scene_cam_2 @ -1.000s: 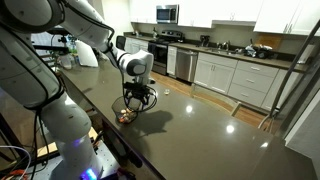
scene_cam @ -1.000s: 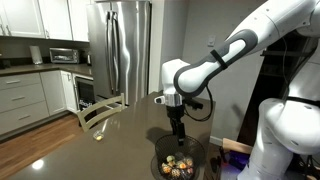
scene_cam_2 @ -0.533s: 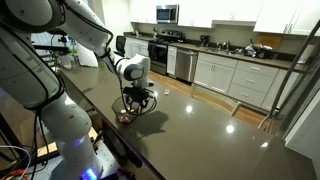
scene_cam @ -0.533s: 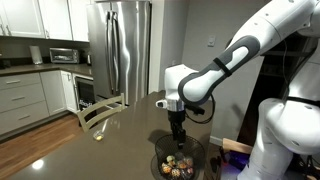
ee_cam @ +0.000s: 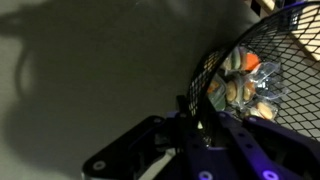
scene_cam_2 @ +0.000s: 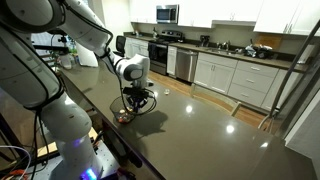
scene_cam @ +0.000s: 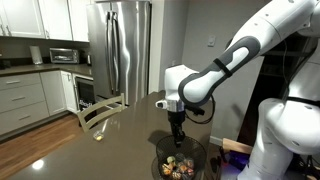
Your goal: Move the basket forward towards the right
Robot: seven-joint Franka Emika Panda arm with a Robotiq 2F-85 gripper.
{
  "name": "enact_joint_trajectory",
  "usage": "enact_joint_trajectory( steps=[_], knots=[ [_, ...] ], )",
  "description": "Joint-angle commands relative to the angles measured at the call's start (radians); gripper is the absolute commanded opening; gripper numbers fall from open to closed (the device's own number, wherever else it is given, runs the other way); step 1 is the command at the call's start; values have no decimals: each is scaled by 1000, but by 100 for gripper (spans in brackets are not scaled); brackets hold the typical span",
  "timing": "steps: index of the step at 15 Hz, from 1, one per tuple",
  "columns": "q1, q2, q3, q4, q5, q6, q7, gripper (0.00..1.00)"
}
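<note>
The basket (scene_cam: pixel 179 161) is a round dark wire-mesh bowl with small coloured egg-like items inside, sitting on the dark countertop (scene_cam: pixel 95 150) near its edge. In both exterior views the gripper (scene_cam: pixel 177 139) points straight down onto the basket's (scene_cam_2: pixel 129 111) rim. In the wrist view, the mesh wall of the basket (ee_cam: pixel 245 45) rises between the two dark fingers, and the gripper (ee_cam: pixel 190 108) is shut on that rim. The eggs (ee_cam: pixel 245 85) lie just beyond the fingers.
A wooden chair back (scene_cam: pixel 101 113) stands at the far side of the countertop, with a steel fridge (scene_cam: pixel 120 45) behind it. The robot's white body (scene_cam: pixel 285 140) stands close beside the basket. The counter edge (scene_cam_2: pixel 105 135) runs just beside the basket.
The jaws have closed from wide apart onto the basket's mesh rim. The arm has hardly moved, and the basket stays where it was.
</note>
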Motion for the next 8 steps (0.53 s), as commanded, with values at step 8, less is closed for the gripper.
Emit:
enact_joint_trajectory(
  steps=[8],
  knots=[
    [-6, 139, -50, 309, 81, -290, -27, 4]
  ],
)
